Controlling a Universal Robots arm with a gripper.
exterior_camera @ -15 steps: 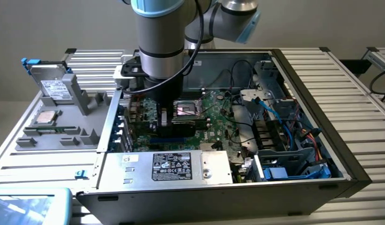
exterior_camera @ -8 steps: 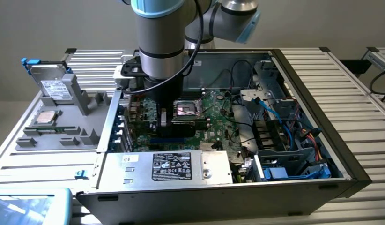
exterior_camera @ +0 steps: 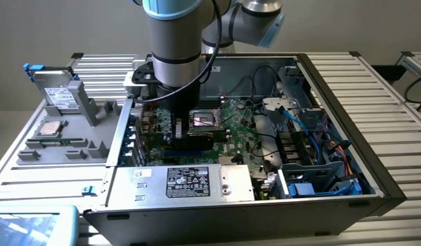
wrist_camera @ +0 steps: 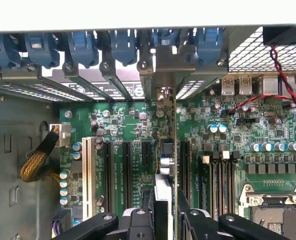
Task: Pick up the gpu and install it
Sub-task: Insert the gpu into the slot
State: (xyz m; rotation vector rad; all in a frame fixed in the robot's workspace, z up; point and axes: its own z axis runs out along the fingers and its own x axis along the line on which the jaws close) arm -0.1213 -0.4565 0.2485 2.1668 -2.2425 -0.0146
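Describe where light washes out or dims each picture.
Wrist view: the pale case edge is washed out to white, and light glows through the perforated metal grille; the edge-on green gpu card is evenly lit. Exterior view: the silver power supply box catches soft glare.

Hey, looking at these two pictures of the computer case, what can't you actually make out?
1. Wrist view: the green gpu card between the black fingers is edge-on, so its faces and its seating in the slot are hidden.
2. Exterior view: the grey arm hides most of the card.
3. Exterior view: the silver power supply's label has print too small to read.
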